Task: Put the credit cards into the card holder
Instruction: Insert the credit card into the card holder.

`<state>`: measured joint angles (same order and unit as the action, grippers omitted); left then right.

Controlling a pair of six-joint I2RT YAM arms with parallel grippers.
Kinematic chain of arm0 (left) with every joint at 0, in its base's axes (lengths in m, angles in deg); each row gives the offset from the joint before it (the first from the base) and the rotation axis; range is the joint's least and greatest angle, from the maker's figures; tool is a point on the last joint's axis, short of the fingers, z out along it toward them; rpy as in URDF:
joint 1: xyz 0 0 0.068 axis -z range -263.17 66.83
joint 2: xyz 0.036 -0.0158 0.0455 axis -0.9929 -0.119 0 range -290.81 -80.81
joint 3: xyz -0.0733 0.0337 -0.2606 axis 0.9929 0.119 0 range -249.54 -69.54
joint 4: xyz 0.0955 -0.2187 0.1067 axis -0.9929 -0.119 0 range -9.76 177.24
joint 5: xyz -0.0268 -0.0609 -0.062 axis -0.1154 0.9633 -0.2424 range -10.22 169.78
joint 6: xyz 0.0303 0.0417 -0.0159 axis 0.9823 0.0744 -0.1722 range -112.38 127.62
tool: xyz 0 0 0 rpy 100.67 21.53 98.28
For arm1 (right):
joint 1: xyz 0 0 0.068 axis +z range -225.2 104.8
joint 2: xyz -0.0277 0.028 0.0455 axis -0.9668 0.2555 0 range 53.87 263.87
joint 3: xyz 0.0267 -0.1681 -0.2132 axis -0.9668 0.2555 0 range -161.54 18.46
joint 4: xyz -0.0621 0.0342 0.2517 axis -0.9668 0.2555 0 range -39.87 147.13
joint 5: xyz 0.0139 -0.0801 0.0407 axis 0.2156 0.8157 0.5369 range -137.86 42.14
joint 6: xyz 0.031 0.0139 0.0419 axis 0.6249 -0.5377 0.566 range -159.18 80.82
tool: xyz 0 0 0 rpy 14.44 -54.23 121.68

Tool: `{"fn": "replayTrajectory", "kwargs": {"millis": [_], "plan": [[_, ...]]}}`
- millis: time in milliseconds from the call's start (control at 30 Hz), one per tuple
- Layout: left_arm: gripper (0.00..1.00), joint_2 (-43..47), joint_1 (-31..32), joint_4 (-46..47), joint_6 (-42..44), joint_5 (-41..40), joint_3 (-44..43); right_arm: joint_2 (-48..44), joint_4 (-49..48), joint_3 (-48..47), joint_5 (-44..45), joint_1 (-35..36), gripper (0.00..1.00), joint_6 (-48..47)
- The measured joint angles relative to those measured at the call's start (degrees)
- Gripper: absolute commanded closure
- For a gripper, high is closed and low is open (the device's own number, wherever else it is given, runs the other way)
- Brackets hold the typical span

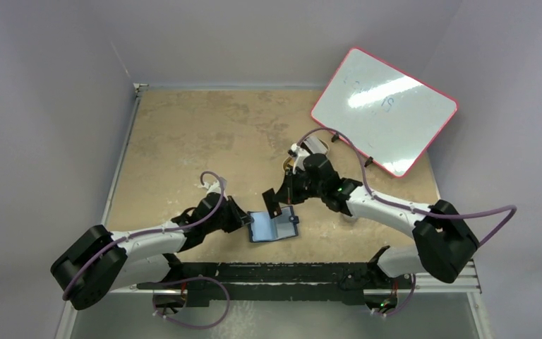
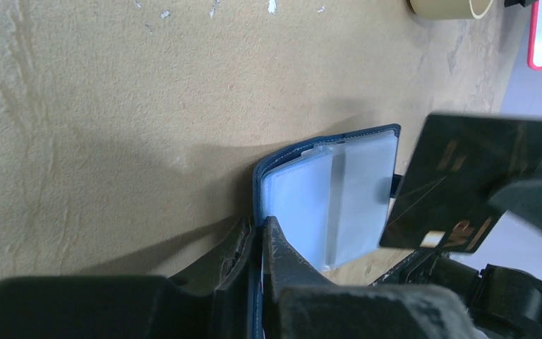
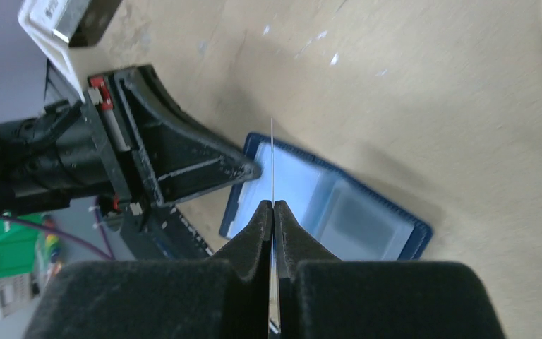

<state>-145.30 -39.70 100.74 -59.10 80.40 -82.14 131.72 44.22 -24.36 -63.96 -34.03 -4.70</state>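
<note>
near the bases, the left jaws are pinched tight on the left edge of the wallet [image 1: 275, 226], which lies open on the tabletop [image 1: 205, 134] with its clear slots facing up. just beyond, the right jaws grip a black card [image 2: 466, 183] over the middle of the wallet's back edge; whether it touches cannot be told. a whiteboard [image 1: 384, 109] sits at the far right corner.

walls [image 1: 42, 106]: pale grey-lilac | tabletop [image 1: 183, 141]: mottled tan | whiteboard [image 1: 384, 109]: red-rimmed, far right corner, perhaps leaning
</note>
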Motion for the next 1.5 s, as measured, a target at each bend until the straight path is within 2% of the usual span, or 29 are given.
{"fn": "replayTrajectory", "kwargs": {"millis": [233, 667, 1500], "plan": [[1.0, 0.0, 0.0, -0.2, -0.3, -1.7, 0.7, 0.0, -6.9, 7.1, -0.9, 2.3, 1.0, 7.7], [1.0, -0.9, 0.0, 1.8, -1.7, -2.8, 1.6, 3.2, -14.3, 13.0, -3.0, 2.3, 1.0, 12.0], [1.0, -1.0, 0.0, 2.3, -2.8, -3.8, 1.9, 2.7, -15.8, 15.0, -1.3, 1.8, 1.0, 13.2]]}}
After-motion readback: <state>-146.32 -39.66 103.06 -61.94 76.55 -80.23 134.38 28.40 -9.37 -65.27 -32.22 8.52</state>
